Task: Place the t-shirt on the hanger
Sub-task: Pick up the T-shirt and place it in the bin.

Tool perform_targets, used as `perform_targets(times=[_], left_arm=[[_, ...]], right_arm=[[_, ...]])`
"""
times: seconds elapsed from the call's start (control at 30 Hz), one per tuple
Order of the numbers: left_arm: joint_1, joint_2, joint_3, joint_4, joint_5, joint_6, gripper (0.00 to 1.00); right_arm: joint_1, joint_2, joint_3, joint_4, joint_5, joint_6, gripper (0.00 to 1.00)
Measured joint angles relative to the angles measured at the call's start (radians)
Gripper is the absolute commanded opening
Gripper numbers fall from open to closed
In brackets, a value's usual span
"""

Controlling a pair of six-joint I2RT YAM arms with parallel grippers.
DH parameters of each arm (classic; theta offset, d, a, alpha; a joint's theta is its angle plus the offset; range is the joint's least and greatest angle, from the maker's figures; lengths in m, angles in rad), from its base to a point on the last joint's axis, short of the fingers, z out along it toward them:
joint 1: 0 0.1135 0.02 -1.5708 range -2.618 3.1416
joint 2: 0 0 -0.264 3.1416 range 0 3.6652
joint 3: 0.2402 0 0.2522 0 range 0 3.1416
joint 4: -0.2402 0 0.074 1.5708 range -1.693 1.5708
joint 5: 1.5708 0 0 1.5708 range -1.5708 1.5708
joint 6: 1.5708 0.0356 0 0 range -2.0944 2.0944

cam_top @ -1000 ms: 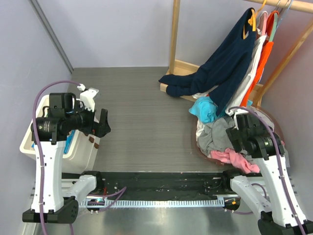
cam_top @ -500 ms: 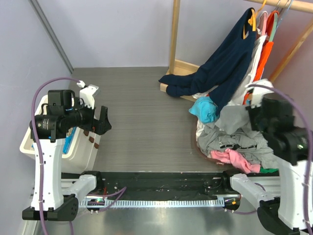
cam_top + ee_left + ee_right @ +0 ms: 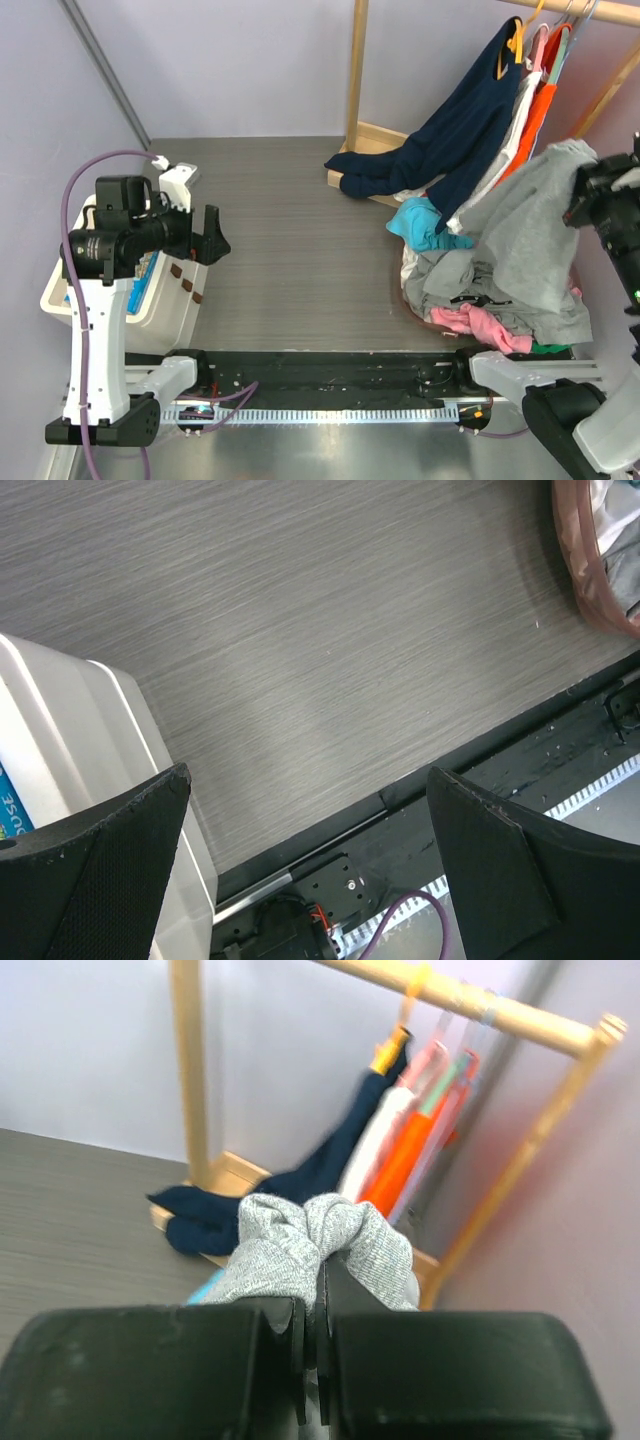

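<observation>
Right wrist view has my right gripper (image 3: 312, 1305) with jaws clamped on the t-shirt (image 3: 300, 1240) mid-frame; left wrist view has my left gripper (image 3: 308, 780) with jaws apart above the table (image 3: 300, 630).

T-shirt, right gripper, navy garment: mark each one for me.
t-shirt (image 3: 525, 215), top external view, middle of the raised grey fabric.
right gripper (image 3: 312, 1295), right wrist view, between the fingertips pinching the fabric.
navy garment (image 3: 470, 130), top external view, middle of its hanging body.

— Any writing to read anywhere?
— One scrap in the left wrist view: white letters, seemingly "USE", cut off at the edge, on a blue item (image 3: 8, 800) inside the white bin (image 3: 90, 740). Nothing else is legible.
</observation>
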Motion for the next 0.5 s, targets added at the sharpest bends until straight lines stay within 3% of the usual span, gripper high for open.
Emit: perform_targets(times=[0.27,0.5], left_arm=[[0.0,-0.011,0.003,0.042,-0.007,-0.055,1.0],[0.0,-0.021,0.003,0.097,-0.015,-0.113,1.0]], right_arm=[[0.0,0.17,0.0,0.335,-0.27,0.158,0.01],[-0.001,0.322,-0.016,0.695,-0.522,0.494,0.01]])
